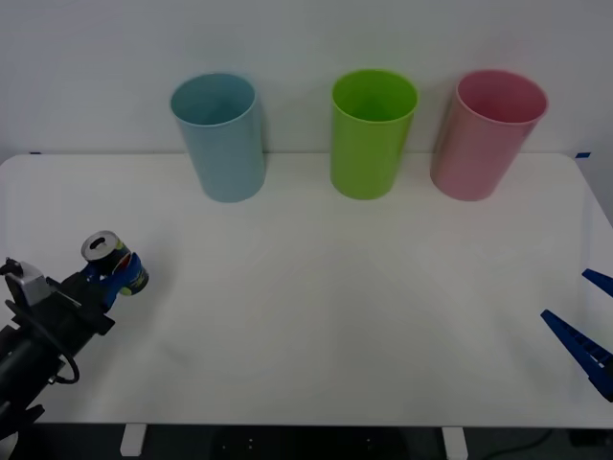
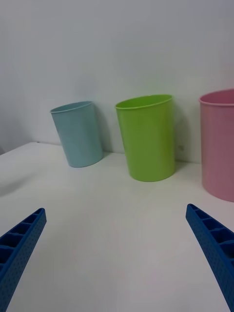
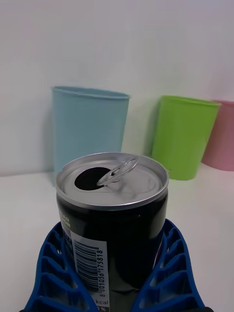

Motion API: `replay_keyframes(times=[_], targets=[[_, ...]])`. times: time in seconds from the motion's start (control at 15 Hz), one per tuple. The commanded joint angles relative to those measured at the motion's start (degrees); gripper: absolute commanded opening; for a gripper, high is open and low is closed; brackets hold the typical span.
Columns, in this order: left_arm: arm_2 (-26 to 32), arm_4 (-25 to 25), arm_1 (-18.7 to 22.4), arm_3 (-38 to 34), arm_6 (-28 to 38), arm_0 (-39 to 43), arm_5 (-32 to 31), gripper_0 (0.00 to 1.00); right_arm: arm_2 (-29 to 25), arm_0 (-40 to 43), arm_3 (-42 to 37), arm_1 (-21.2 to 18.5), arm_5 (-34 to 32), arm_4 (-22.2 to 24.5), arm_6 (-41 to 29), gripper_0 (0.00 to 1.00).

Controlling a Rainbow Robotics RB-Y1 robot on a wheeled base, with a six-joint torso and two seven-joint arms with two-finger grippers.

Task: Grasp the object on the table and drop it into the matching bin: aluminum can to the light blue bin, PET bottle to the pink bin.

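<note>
- Front view: the left gripper (image 1: 113, 273) is raised at the table's left edge, its blue fingers clenched around the aluminum can (image 1: 113, 263). The can is tilted, silver top toward the camera, seemingly lifted off the table (image 1: 316, 316). The light blue bin (image 1: 219, 136) stands at the far left of the row, beside a lime green bin (image 1: 373, 132) and the pink bin (image 1: 487, 133). The right gripper (image 1: 586, 326) waits at the table's right edge, fingers spread.
- Right wrist view: the right gripper (image 2: 117, 253) is released and holds nothing; the three bins stand ahead of it.
- Left wrist view: the ribbed fingers (image 3: 51, 265) wrap the can's (image 3: 114, 214) black body on both sides, below the rim. The tab is raised and the mouth open, so I judge it empty or nearly so: light, thin-walled, smooth, easily dented. The mid-body hold suits it; moderate squeeze is likely enough.
</note>
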Motion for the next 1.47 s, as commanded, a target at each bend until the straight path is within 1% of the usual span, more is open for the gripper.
replay_keyframes(times=[0.07,0.2,0.33,0.53,0.73,1.07,1.27,1.47], targets=[[2.2,-0.2,0.1,-4.7,4.8,0.2,0.6,0.0,0.0,0.0,0.0,0.0,0.0,0.0,0.0,1.0],[3.4,-1.5,0.4,-8.1,7.7,0.2,2.4,0.0,0.0,0.0,0.0,0.0,0.0,0.0,0.0,1.0],[3.4,-3.6,0.4,-11.8,12.3,-0.6,5.3,0.0,0.0,0.0,0.0,0.0,0.0,0.0,0.0,1.0],[3.5,-6.8,0.4,-12.3,16.9,-4.9,5.5,0.0,0.0,0.0,0.0,0.0,0.0,0.0,0.0,1.0],[3.8,-11.3,0.4,-12.3,23.0,-10.4,7.0,0.0,0.0,0.0,0.0,0.0,0.0,0.0,0.0,1.0],[3.2,-20.9,0.7,-12.2,33.4,-17.9,10.6,0.0,0.0,0.0,0.0,0.0,0.0,0.0,0.0,1.0],[2.4,-26.5,0.7,-10.1,37.9,-23.0,12.4,0.0,0.0,0.0,0.0,0.0,0.0,0.0,0.0,1.0],[1.7,-29.8,0.7,-3.3,37.7,-30.0,12.9,0.0,0.0,0.0,0.0,0.0,0.0,0.0,0.0,1.0]])
